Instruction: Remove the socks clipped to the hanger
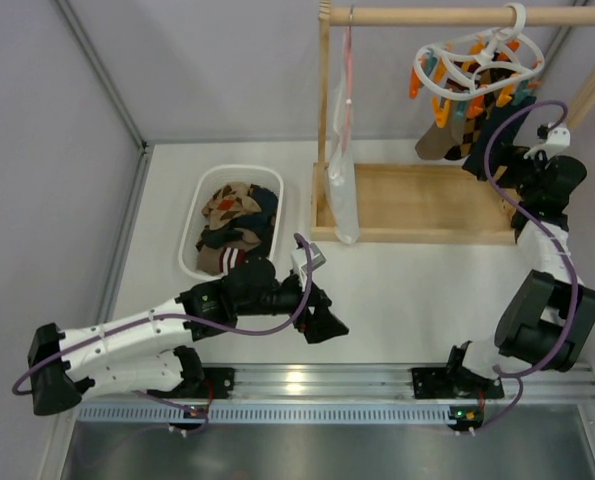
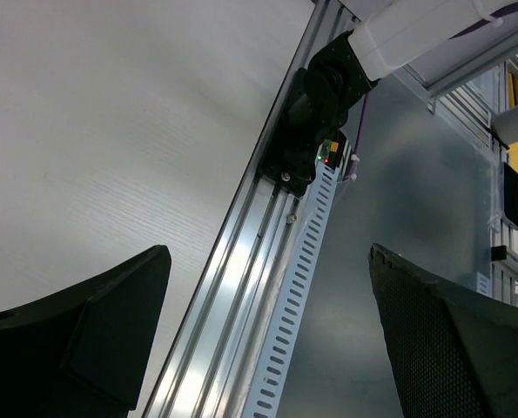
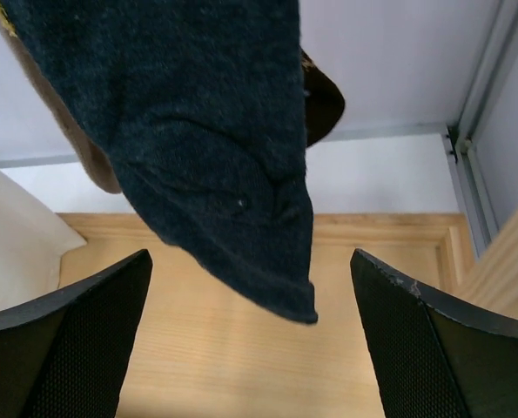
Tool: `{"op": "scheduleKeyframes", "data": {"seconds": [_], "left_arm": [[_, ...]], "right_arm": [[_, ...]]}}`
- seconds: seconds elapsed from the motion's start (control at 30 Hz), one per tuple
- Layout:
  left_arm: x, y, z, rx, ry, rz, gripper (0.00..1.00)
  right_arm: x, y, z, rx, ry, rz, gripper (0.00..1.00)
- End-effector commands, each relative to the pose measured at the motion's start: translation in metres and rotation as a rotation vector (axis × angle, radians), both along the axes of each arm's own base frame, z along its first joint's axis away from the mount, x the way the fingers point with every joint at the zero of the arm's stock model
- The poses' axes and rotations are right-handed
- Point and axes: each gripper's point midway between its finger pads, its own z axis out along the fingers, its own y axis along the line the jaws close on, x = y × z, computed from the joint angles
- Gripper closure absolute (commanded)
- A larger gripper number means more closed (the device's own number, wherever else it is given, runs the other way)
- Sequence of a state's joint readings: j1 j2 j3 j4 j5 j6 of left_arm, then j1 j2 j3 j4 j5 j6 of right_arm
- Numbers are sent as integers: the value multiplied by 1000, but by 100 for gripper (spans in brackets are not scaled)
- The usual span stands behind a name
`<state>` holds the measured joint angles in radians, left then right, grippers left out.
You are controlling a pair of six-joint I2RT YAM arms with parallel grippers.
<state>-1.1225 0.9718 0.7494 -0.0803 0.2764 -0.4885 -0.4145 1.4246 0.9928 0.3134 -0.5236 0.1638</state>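
Observation:
The white ring hanger [image 1: 474, 62] with orange and teal clips hangs from the wooden rod. A brown argyle sock [image 1: 443, 137] and a dark navy sock [image 1: 489, 128] hang from it. My right gripper [image 1: 489, 165] is open just below the navy sock. In the right wrist view the navy sock [image 3: 215, 148] hangs down between the open fingers [image 3: 93, 331], touching neither, with a brown sock [image 3: 97, 174] behind it. My left gripper [image 1: 327, 325] is open and empty over the table's front. The left wrist view shows the fingers [image 2: 93, 331], the rail, the white table top and part of an arm.
A white basket [image 1: 191, 228] at the left holds several socks [image 1: 235, 225]. A white cloth bag [image 1: 342, 195] hangs on a thin pink wire hanger [image 1: 347, 70] from the wooden rack, which has a wooden base [image 1: 417, 200]. An aluminium rail [image 2: 241, 287] runs along the front edge.

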Motion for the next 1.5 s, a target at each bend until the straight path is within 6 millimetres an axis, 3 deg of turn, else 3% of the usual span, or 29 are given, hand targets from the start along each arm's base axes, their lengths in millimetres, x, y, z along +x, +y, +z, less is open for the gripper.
{"op": "scheduleKeyframes", "data": {"seconds": [0.0,0.03,0.2,0.3,0.4,0.43,0.47,0.5,0.63,0.67,0.77,0.8,0.83,0.9,0.97,1.1,1.13,1.17,1.33,1.47], "left_arm": [[-6,-4,1,-5,-19,-56,2],[-6,-5,0,-3,-17,-59,2],[-8,-6,1,-5,-9,-66,2],[-9,-4,8,-23,-13,-68,2],[-8,-3,15,-40,-28,-61,2],[-8,-4,16,-42,-29,-61,2],[-8,-4,18,-47,-31,-63,2],[-8,-5,18,-46,-30,-64,2],[-4,-8,27,-60,-33,-47,2],[-3,-8,29,-63,-38,-40,2],[3,-8,44,-90,-56,-6,2],[5,-8,50,-102,-59,7,2],[7,-7,55,-111,-65,18,2],[15,-7,71,-138,-87,65,2],[22,-7,79,-150,-103,102,2],[48,-6,106,-152,-141,233,2],[54,-9,104,-129,-156,250,2],[61,-9,108,-121,-170,279,2],[93,-8,139,-114,-259,423,2],[117,-22,127,-42,-297,483,2]], "right_arm": [[14,8,41,-123,-171,124,9],[15,11,47,-140,-208,143,9],[27,21,40,-140,-219,252,16],[28,25,35,-119,-228,280,37],[24,28,43,-94,-289,270,58],[22,29,45,-87,-303,271,83],[20,31,49,-69,-327,268,96],[20,29,51,-59,-340,249,100],[8,38,63,-39,-391,236,100],[3,41,58,-20,-383,232,100],[-11,52,71,-21,-420,208,100],[-14,52,59,-11,-392,178,100],[-21,62,67,-15,-398,175,100],[-27,65,62,-36,-385,133,100],[-37,81,58,-37,-350,136,100],[-52,90,51,-51,-300,67,100],[-59,100,58,-55,-314,81,100],[-63,104,50,-52,-290,84,100],[-83,128,53,-25,-285,92,100],[-89,147,61,-1,-248,104,100]]}}
